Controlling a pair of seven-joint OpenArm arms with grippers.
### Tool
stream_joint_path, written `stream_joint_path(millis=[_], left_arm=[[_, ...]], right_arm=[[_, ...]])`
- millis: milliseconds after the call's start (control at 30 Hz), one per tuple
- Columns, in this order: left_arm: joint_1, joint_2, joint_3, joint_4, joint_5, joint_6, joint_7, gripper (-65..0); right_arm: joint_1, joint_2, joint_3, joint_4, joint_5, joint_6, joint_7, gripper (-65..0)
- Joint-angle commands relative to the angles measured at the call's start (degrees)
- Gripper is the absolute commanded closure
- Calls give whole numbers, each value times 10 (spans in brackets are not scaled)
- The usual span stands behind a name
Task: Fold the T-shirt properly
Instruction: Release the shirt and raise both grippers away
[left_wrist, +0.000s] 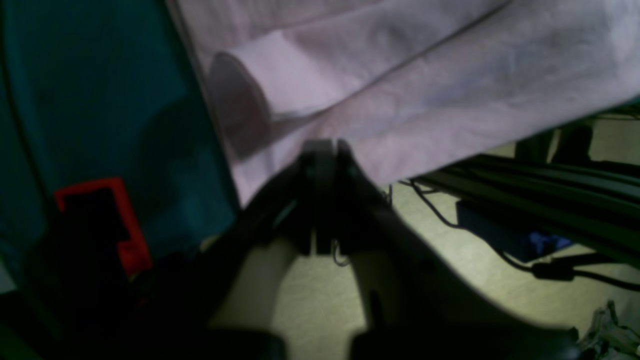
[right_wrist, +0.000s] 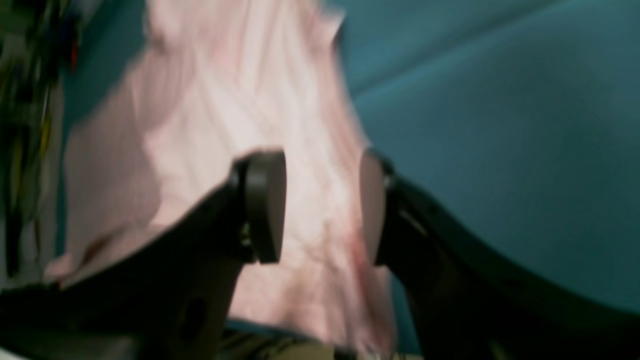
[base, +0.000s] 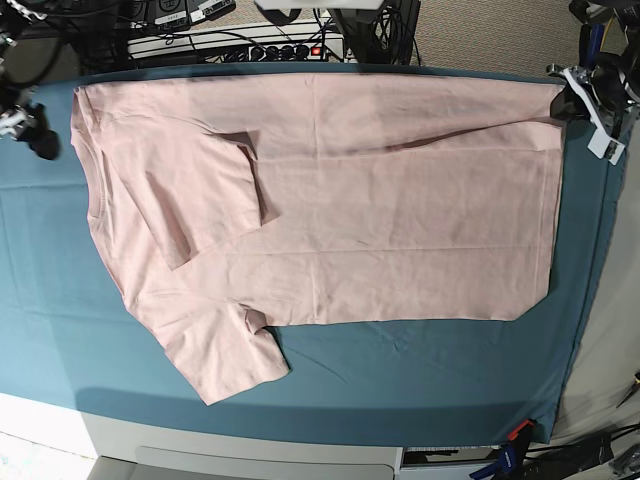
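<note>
Left wrist view: my left gripper (left_wrist: 322, 150) has its jaws pressed together right above the hem edge of the shirt (left_wrist: 425, 90). I read that as jaws shut above the fabric, though the tips are dark and blurred. A rolled hem edge lies just beyond the tips, and the cloth (left_wrist: 100, 100) is off to the side.

Right wrist view: my right gripper (right_wrist: 322, 205) stands with its jaws apart, the shirt (right_wrist: 240, 125) lying spread behind them. Too blurred to tell if either pad touches it.

Base view: the shirt (base: 330, 210) lies spread on the cloth (base: 400, 370), one sleeve folded in over the body. The left gripper (base: 572, 98) is at the shirt's far hem corner; the right gripper (base: 40, 140) sits off the collar end.

It looks light, limp and wrinkle-prone. I'd grip it at corners and seams, keeping it taut.
</note>
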Motion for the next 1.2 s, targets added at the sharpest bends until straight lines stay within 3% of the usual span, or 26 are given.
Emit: stream_joint_path(millis=[0, 367, 600, 933, 1033, 1167], left_arm=[[2, -11, -4, 6, 0, 0, -7, 0], [-7, -11, 15, -31, 19, 3, -7, 0], [-60, -11, 129, -31, 122, 18, -14, 0], [-87, -11, 139, -31, 188, 17, -44, 0], [-88, -11, 139, -31, 216, 58, -84, 0], [-91, -11, 139, -31, 258, 161, -156, 0]], right_arm=[[10, 20, 1, 12, 6, 1, 12, -249], [51, 19, -49, 62, -13, 1, 12, -249], [51, 19, -91, 105, -52, 1, 12, -249], [53, 18, -91, 115, -56, 1, 12, -249], [57, 11, -91, 115, -56, 1, 12, -249], [57, -9, -91, 115, -56, 1, 12, -249]])
